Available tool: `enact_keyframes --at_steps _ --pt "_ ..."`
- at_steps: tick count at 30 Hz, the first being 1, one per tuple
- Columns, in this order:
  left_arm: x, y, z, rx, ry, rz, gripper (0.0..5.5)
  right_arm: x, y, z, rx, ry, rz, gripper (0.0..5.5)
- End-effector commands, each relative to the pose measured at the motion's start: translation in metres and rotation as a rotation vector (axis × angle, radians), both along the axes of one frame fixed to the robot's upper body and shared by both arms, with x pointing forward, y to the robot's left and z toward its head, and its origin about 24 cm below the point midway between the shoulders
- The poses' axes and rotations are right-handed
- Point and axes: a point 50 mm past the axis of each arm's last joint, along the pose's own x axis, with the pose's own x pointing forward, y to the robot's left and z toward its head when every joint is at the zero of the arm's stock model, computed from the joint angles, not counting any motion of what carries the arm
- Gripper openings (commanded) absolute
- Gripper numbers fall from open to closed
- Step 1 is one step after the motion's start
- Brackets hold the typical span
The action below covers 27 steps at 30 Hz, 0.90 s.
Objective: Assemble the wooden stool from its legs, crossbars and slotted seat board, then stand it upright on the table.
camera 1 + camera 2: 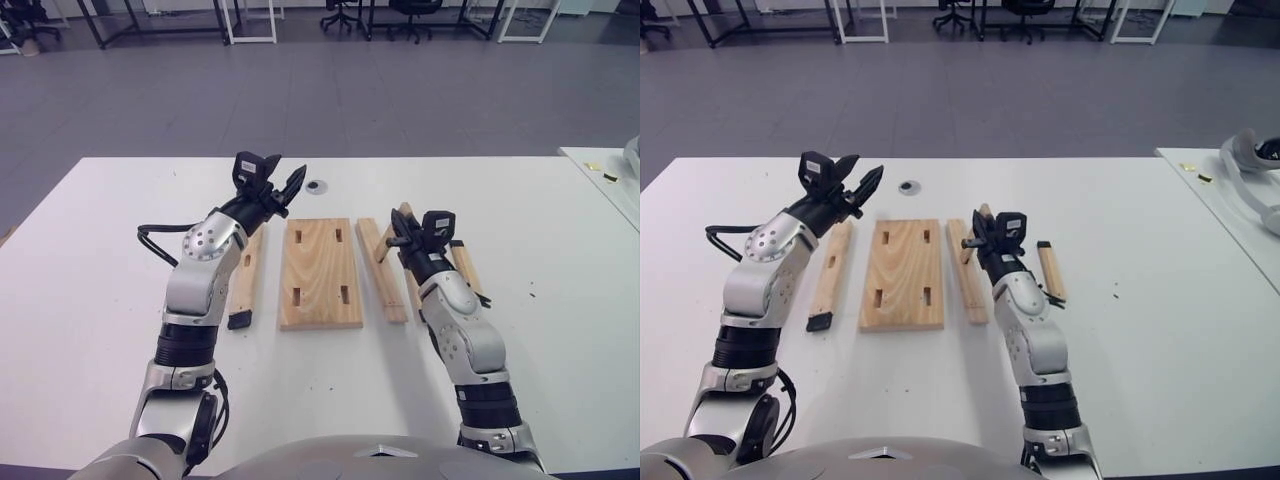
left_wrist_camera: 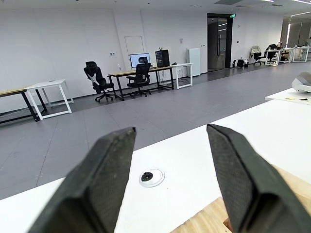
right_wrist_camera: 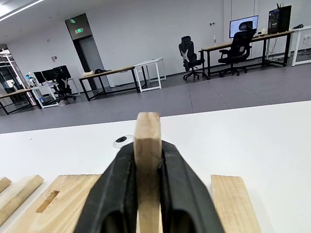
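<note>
The slotted seat board (image 1: 320, 272) lies flat in the middle of the white table (image 1: 110, 220). My left gripper (image 1: 277, 188) hovers open above the board's far left corner, and nothing sits between its fingers (image 2: 109, 165). Below that arm lies a wooden leg (image 1: 830, 265) with a black end cap. My right gripper (image 1: 976, 237) is shut on a thin wooden crossbar (image 3: 147, 141), held on edge just right of the board. A flat wooden leg (image 1: 383, 272) lies beside the board under that gripper. Another wooden piece (image 1: 1051, 268) rests further right.
A round cable grommet (image 1: 317, 186) sits in the table beyond the board. A black cable (image 1: 150, 238) loops off my left arm. A second table with a white object (image 1: 1252, 165) stands to the right. Open tabletop lies in front and on both sides.
</note>
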Motion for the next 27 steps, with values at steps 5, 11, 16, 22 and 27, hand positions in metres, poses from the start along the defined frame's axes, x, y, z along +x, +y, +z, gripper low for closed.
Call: enact_keyframes --at_steps 5,11,16,22,27 --pt "0.001 0.001 -0.004 0.011 0.018 0.009 2.67 -0.009 -0.027 -0.039 0.044 0.159 -0.137 0.41" --pt "0.002 0.001 -0.003 0.021 0.006 0.008 2.67 -0.01 -0.03 -0.042 0.037 0.138 -0.162 0.41" --pt "0.001 -0.001 -0.004 0.029 0.002 0.005 2.67 -0.01 -0.024 -0.057 -0.116 0.21 -0.11 0.41" --pt "0.001 -0.001 -0.005 0.045 0.001 0.006 2.67 -0.012 -0.02 -0.071 -0.14 0.304 -0.096 0.41" --pt "0.001 0.0 -0.005 0.057 0.003 0.012 2.67 -0.02 -0.022 -0.087 -0.155 0.386 -0.043 0.41"
